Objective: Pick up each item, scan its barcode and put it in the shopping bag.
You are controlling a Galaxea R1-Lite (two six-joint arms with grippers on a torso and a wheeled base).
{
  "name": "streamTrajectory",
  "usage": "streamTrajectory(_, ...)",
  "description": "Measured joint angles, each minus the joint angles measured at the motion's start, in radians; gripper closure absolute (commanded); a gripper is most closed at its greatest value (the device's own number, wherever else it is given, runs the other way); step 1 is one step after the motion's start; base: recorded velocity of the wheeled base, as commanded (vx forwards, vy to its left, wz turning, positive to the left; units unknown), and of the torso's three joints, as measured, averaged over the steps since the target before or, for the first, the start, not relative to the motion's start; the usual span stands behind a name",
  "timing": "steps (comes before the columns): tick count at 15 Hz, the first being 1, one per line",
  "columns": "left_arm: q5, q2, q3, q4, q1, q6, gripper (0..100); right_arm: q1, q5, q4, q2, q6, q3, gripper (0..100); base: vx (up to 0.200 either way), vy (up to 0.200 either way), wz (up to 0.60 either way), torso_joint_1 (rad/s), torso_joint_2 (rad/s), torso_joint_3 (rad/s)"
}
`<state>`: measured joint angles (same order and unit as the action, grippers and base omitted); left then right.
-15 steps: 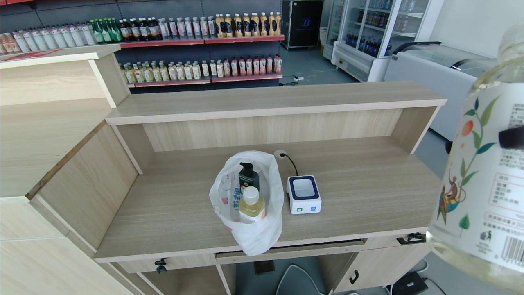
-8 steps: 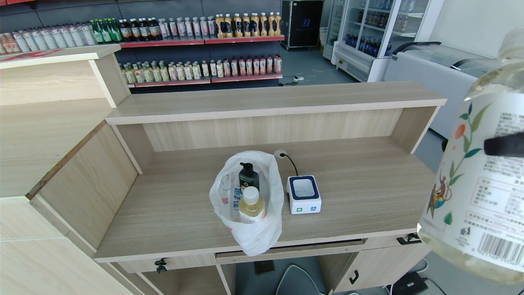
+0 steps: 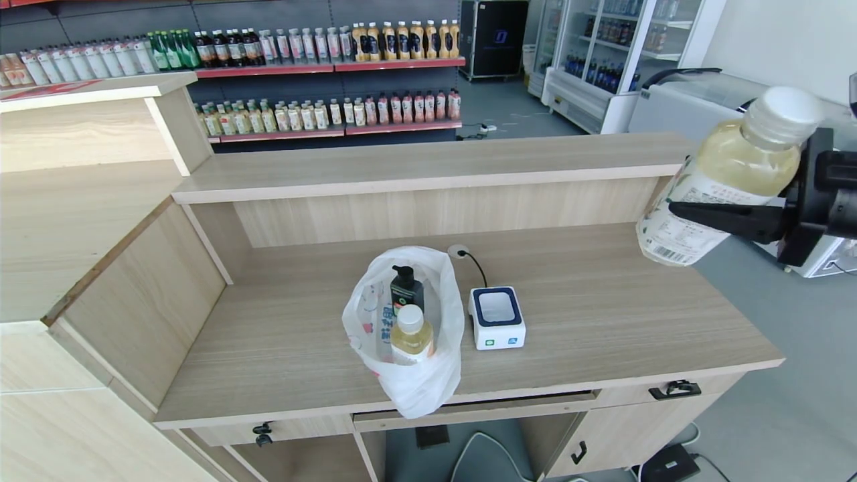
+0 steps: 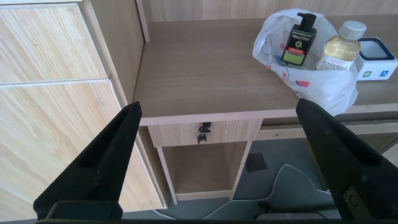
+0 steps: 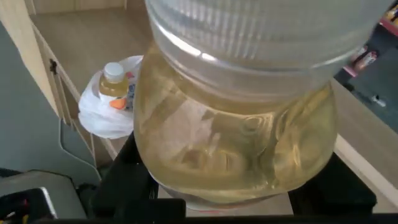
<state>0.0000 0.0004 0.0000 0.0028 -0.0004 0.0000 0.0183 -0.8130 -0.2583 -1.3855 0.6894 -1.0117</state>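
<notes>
Pale yellow drink fills the bottle (image 3: 730, 167) clamped in the right gripper (image 3: 696, 194), whose black jaws close on its labelled middle. It hangs tilted in the air above the right end of the counter (image 3: 602, 314), with its white cap up and its barcode end down. On the counter, near the front edge and left of centre, sits the white shopping bag (image 3: 428, 381). Its mouth is open, and a black pump bottle (image 3: 406, 289) and a capped drink bottle (image 3: 410, 338) stand in it. Just beside the bag, on its right, lies the scanner (image 3: 496, 317), window up, its cable running toward the back. The left gripper (image 4: 219, 109) hangs off the front-left corner, jaws spread wide, holding nothing.
</notes>
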Motion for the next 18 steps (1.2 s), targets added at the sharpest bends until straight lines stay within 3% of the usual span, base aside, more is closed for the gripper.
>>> streamTrajectory(4,0.0,0.0,0.0,0.0,0.0,0.0,0,-0.079,-0.009,-0.409,-0.211,0.2,0.083,100,0.0,0.0,0.0,0.0,0.0,0.0)
streamTrajectory(8,0.0,0.0,0.0,0.0,0.0,0.0,0,-0.092,-0.114,-0.697,-0.426,0.258,0.089,100,0.0,0.0,0.0,0.0,0.0,0.0)
streamTrajectory(14,0.0,0.0,0.0,0.0,0.0,0.0,0,-0.06,-0.215,-0.9,-0.649,0.262,0.04,100,0.0,0.0,0.0,0.0,0.0,0.0)
streamTrajectory(18,0.0,0.0,0.0,0.0,0.0,0.0,0,-0.016,-0.23,-1.017,-0.727,0.26,0.023,100,0.0,0.0,0.0,0.0,0.0,0.0)
